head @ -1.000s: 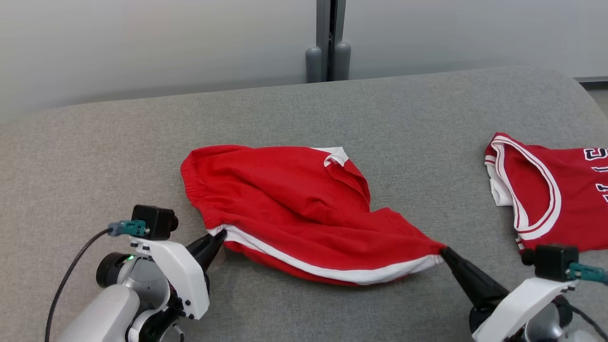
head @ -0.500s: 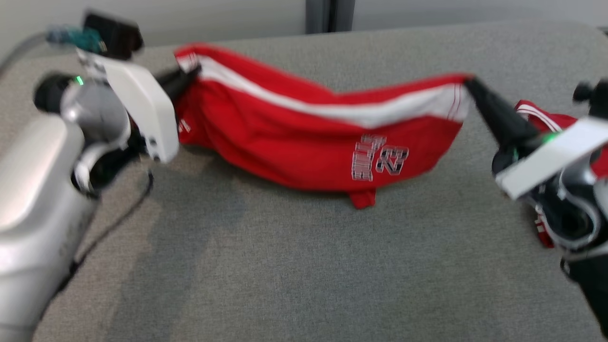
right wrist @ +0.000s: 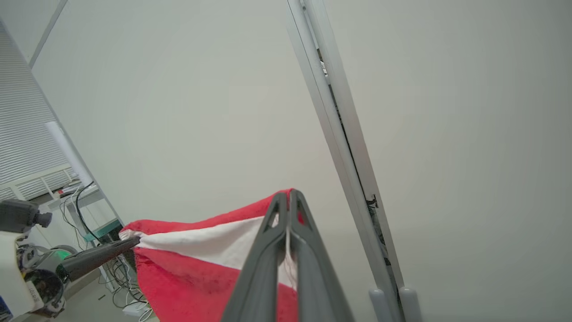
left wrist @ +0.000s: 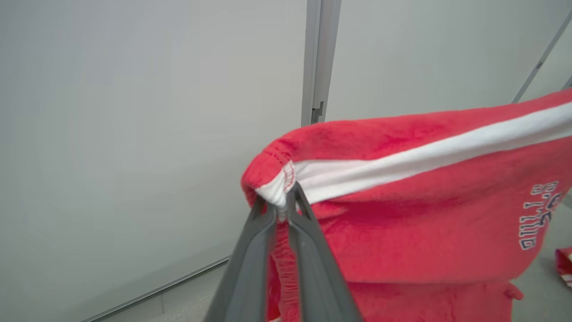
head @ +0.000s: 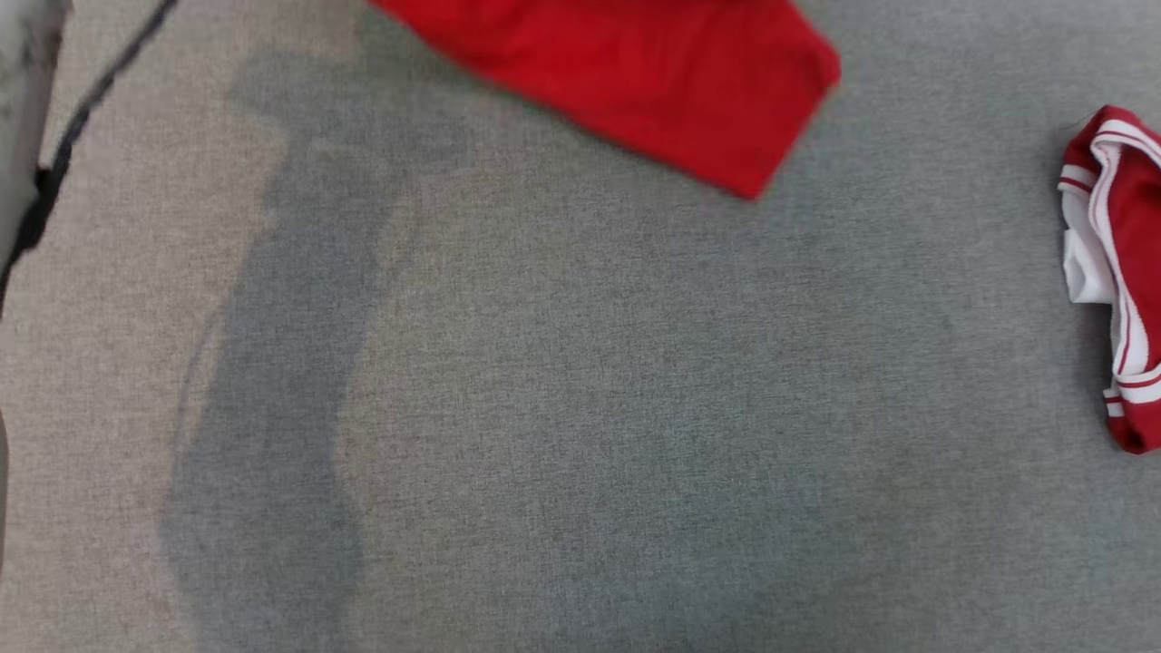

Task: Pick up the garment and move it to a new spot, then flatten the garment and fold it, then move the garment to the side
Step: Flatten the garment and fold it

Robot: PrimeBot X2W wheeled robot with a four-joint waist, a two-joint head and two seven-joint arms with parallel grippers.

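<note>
Left gripper [left wrist: 281, 203] clamped on white-striped corner of red shorts [left wrist: 424, 214], held up off grey cushion [head: 580, 408] (hem dangles at top of head view). Right gripper [right wrist: 288, 197] pinched shut on opp. corner. 2nd red garment [head: 1120, 272] lies at cushion's far right.

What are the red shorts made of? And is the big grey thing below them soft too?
The red shorts look like soft knitted cloth, matte and slightly fuzzy. They hang in loose folds, and stitching shows along the hem. The grey surface looks like woven upholstery fabric, matte, with a fine speckled weave. Whether it is padded underneath, I cannot tell.
</note>
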